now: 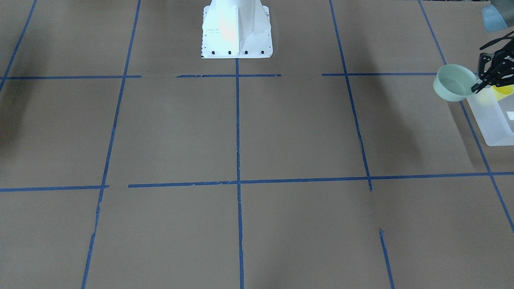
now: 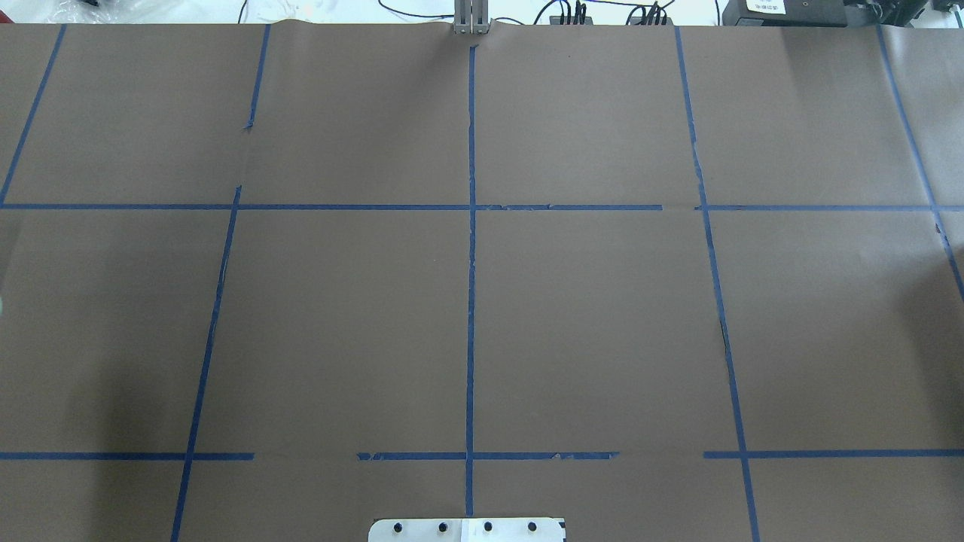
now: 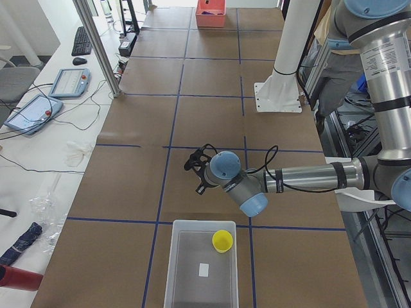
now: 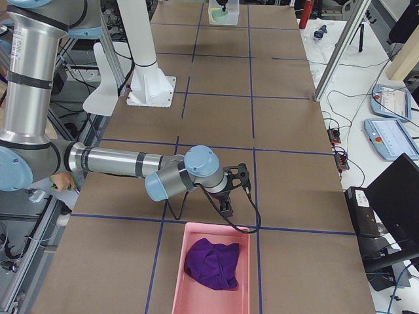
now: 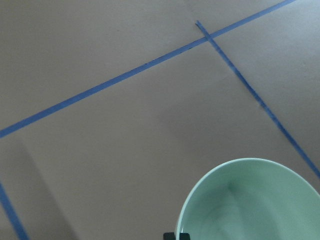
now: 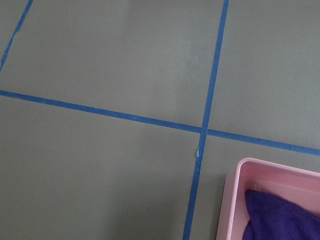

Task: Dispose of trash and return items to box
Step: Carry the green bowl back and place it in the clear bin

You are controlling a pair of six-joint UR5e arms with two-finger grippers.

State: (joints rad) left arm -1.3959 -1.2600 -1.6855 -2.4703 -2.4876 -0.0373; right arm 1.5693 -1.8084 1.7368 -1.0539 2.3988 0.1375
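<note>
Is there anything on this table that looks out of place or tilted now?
Only the mint-green bowl: the left claw holds it by the rim, tilted a little, outside the box rather than in it. The yellow cup already sits inside. Nothing looks spilled.

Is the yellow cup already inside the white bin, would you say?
Inside: the yellow cup sits within the bin walls, near a corner.
</note>
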